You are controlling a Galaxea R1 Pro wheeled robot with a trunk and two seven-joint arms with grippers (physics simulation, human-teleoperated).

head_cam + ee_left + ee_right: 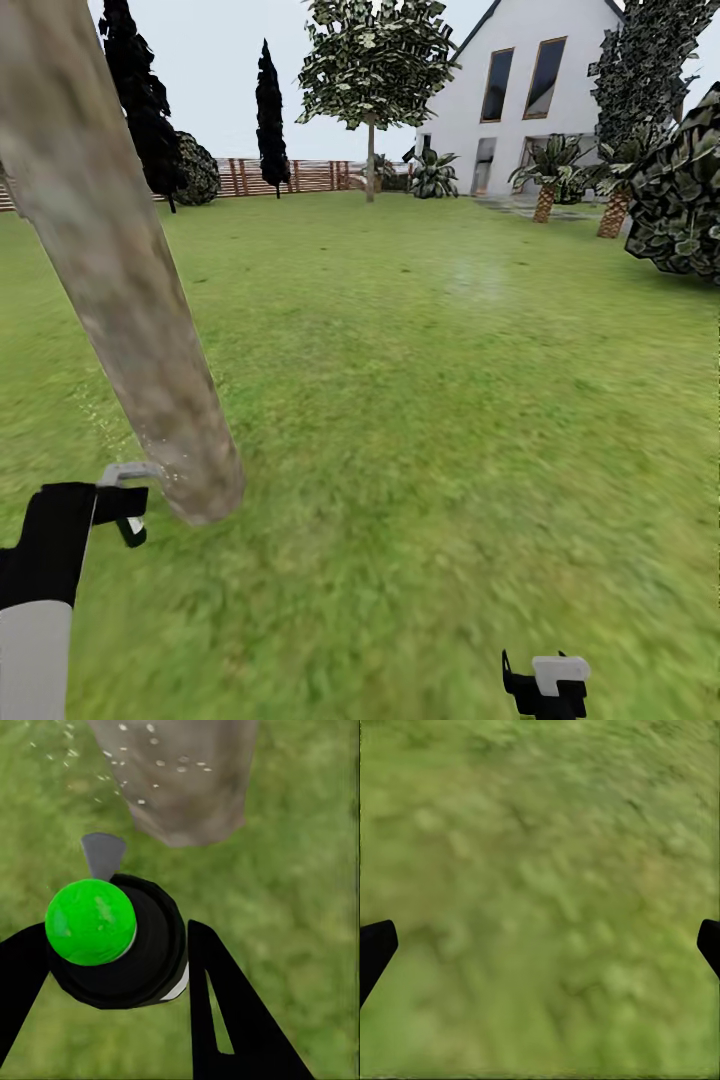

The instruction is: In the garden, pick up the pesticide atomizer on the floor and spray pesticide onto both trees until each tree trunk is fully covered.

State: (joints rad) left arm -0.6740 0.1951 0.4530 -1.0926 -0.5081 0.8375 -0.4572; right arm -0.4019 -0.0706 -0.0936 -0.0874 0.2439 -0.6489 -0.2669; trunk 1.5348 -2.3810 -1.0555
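— Where's the left gripper (112, 967) standing?

— Low at the robot's left, closed round the pesticide atomizer (114, 943). The tree trunk (110, 270) is just ahead of it and slightly to its right, leaning up and away over the arm. Pesticide (154, 761) specks sit on the trunk's base.

— And the other?

— The right gripper (540, 941) hangs well off to the right, fingers spread over the floor (430, 400). Far ahead of both stands the second tree (371, 70), with the fence (290, 176) behind it and the house (530, 90) to its right.
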